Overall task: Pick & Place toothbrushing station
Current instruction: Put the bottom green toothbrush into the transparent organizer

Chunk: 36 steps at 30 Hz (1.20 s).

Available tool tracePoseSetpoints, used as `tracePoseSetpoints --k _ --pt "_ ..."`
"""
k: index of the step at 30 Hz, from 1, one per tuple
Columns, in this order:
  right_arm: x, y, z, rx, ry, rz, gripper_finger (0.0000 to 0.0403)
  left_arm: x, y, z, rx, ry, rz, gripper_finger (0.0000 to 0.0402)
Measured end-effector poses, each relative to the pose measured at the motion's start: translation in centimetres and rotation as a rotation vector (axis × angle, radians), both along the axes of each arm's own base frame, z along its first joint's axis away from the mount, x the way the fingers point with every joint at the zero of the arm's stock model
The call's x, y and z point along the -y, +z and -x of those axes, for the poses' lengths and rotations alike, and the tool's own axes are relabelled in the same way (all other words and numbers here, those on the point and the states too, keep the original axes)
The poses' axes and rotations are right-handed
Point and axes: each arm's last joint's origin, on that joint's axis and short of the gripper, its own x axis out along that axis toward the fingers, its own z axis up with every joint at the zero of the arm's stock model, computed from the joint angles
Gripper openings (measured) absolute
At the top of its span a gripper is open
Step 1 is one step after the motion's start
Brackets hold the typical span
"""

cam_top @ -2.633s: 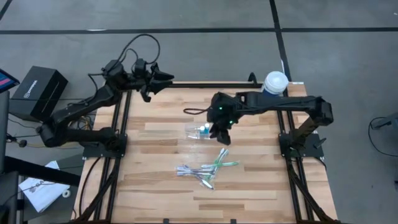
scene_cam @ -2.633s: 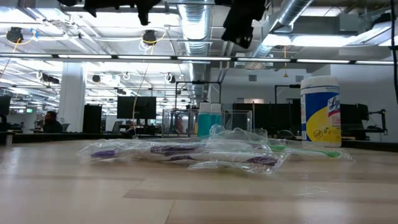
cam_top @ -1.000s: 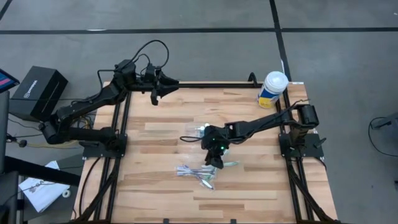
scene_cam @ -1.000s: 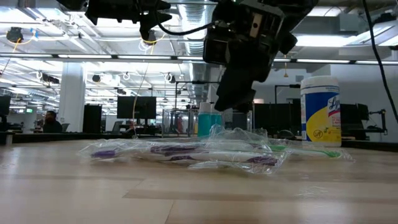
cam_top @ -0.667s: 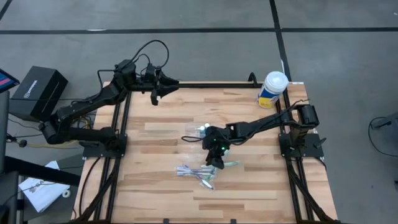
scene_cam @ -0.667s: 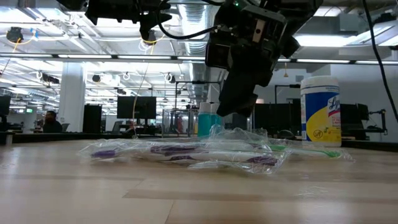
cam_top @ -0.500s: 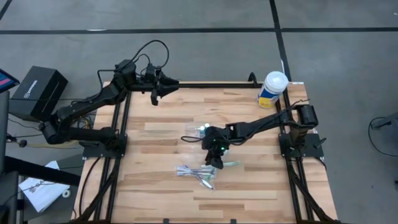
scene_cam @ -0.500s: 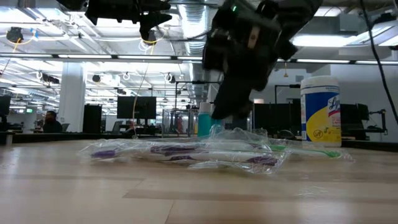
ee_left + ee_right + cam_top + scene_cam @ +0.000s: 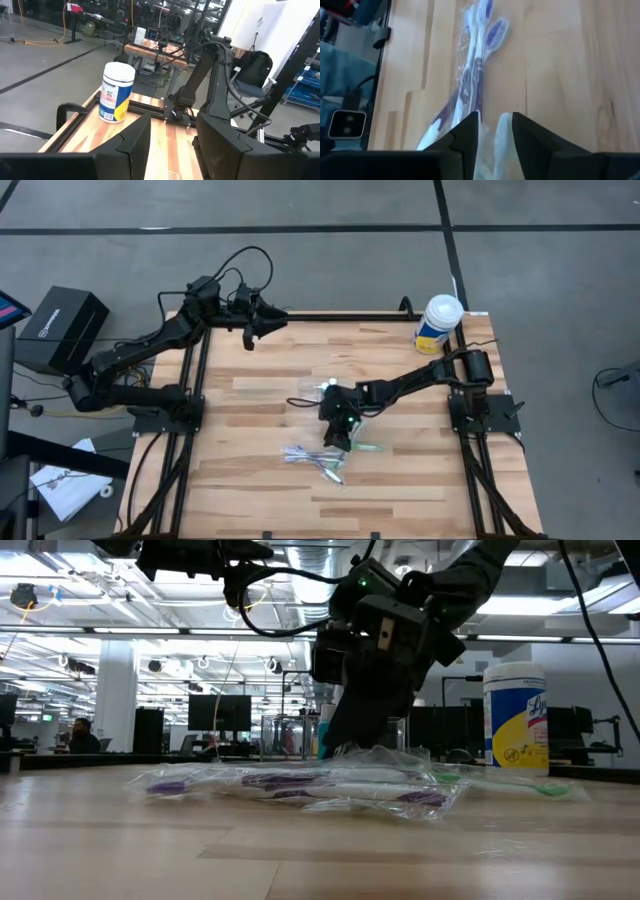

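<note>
Wooden tabletop is showing my right gripper [image 9: 490, 131] closing on a crinkly clear toothbrush wrapper [image 9: 489, 145] mid-table beside the purple-white toothbrushes [image 9: 312, 459]: light, slippery; I'm favouring the stiff handle. Left gripper [image 9: 262, 313] is idling open, far edge.

grey concrete floor [image 9: 330, 240] around the table, open ceiling with ducts [image 9: 320, 570] and striplights.

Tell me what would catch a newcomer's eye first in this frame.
The right end effector is down at mid-table over the pile of wrapped toothbrushes, its fingers straddling a strip of clear wrapping in the right wrist view. The yellow-and-blue canister stands at the far right corner. The left end effector waits raised above the far edge.
</note>
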Motion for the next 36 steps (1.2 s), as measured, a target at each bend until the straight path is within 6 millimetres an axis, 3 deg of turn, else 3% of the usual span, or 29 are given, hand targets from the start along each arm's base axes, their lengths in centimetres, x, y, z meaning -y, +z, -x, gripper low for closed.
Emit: tracePoseSetpoints --k 8,14,23,29,36 --pt "1.6 0.2 -0.3 0.032 -0.030 -0.010 0.0009 0.0 0.0 0.0 -0.003 0.000 0.002 0.0154" --pt "2.7 0.5 -0.5 0.070 -0.041 -0.023 0.0002 -0.1 -0.1 0.1 -0.005 -0.002 0.005 0.0154" --pt "3.3 1.8 -0.9 0.111 -0.069 -0.146 0.0037 -0.1 -0.1 0.1 -0.006 -0.002 0.000 0.0154" --pt "1.5 2.3 -0.8 0.102 -0.027 -0.204 0.0083 -0.1 -0.1 0.1 -0.006 -0.002 -0.010 0.0154" --pt "-0.2 4.1 0.2 0.061 0.003 -0.198 0.0103 -0.2 -0.1 0.2 -0.006 0.005 -0.010 0.0154"
